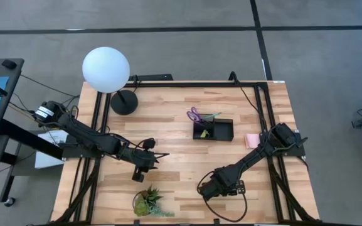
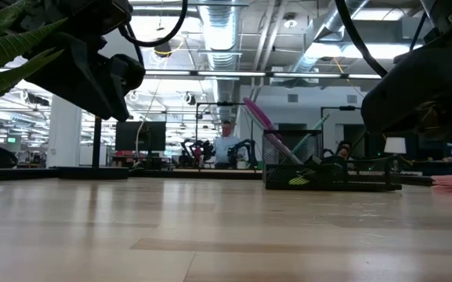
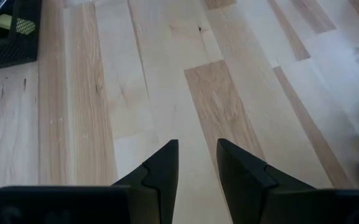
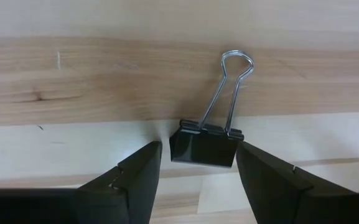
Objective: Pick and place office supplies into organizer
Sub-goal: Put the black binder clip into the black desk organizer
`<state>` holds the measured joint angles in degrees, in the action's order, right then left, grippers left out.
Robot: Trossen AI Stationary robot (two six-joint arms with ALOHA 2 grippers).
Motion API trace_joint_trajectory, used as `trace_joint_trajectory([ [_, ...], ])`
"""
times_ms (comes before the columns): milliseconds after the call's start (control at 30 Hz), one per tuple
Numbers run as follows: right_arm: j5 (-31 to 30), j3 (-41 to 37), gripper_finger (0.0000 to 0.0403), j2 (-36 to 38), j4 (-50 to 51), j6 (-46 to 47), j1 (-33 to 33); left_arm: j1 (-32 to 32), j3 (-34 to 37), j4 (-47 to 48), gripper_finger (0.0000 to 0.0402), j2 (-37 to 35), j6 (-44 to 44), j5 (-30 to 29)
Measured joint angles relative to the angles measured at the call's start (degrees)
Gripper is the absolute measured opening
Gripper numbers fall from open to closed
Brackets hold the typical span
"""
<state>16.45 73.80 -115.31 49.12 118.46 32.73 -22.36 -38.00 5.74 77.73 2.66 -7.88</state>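
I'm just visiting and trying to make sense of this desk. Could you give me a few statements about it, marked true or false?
1. A black metal binder clip lies between the right end effector's open fingers. True.
2. The purple-handled scissors lie flat on the light wooden table. False: they stand in the black mesh organizer.
3. The left end effector grips a pen. False: it is open and holds nothing.
4. A pink sticky-note pad lies on the table beside the organizer. True.
5. The white globe lamp stands inside the organizer. False: it stands on the table's far left corner.
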Motion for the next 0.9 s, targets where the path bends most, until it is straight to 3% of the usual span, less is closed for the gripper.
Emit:
trace_joint_trajectory([
  [367,-2.85,-0.04,0.0201,-0.11,0.09,-0.08,1.46,-0.03,-0.02,0.0,0.0105,0.0,-0.87,0.07],
  [700,-5.64,-0.06,0.0132,-0.11,0.5,-0.23,1.3,-0.01,0.01,-0.22,0.0105,0.0,-1.76,0.09],
  [900,-6.6,-0.09,0.015,0.0,1.22,-0.38,1.38,-0.01,0.0,-0.22,0.0105,0.0,-1.79,0.07],
])
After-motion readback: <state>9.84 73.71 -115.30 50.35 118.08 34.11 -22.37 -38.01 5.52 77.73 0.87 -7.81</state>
